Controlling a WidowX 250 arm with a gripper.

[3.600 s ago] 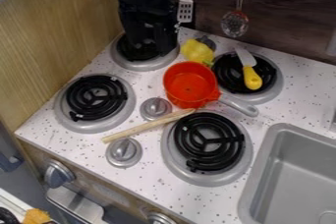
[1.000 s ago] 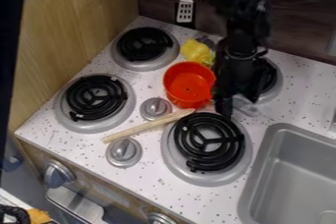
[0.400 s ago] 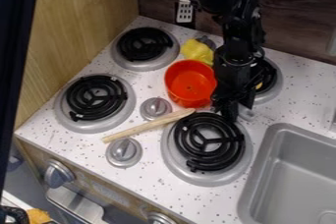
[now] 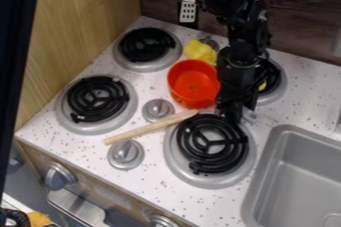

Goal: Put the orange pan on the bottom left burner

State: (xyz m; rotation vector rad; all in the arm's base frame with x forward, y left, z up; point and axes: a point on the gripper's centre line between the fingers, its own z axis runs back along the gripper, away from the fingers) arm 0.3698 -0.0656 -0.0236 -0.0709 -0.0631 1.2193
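Orange pan is mid-stovetop, the gripper at its handle; whether that's gripped, I cannot tell. A weak hold could let the pan swivel; carried low toward the left-edge burner, it could clip the knob.

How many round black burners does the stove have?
4: the back-left burner, the front-left burner, the front-right burner and the back-right burner, which is partly hidden by the robot arm.
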